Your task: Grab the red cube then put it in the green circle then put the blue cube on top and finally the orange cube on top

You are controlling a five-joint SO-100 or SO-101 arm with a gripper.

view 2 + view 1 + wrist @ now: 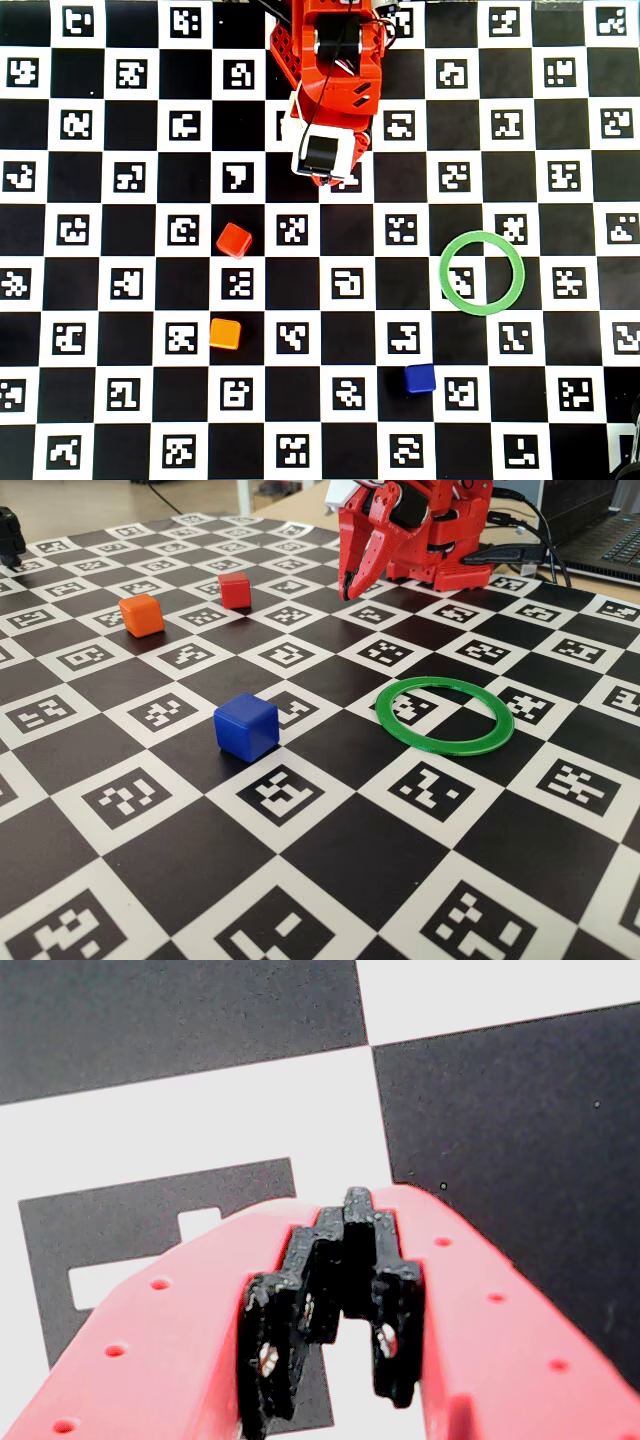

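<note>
The red cube [235, 590] [234, 240] sits on the checkered board at the far left in the fixed view. The orange cube [142, 615] [225, 333] lies to its left and nearer. The blue cube [246, 726] [420, 378] stands mid-board. The green circle [447, 749] [445, 278] lies flat and empty to the right. My red gripper [352, 588] [358, 1205] is shut and empty, tips pointing down just above the board by the arm's base, to the right of the red cube. The wrist view shows only board squares.
The red arm's base [450, 540] and its folded body [330, 90] stand at the board's far edge. Cables and a laptop [600, 540] lie behind at the right. A dark object [10, 535] sits at the far left corner.
</note>
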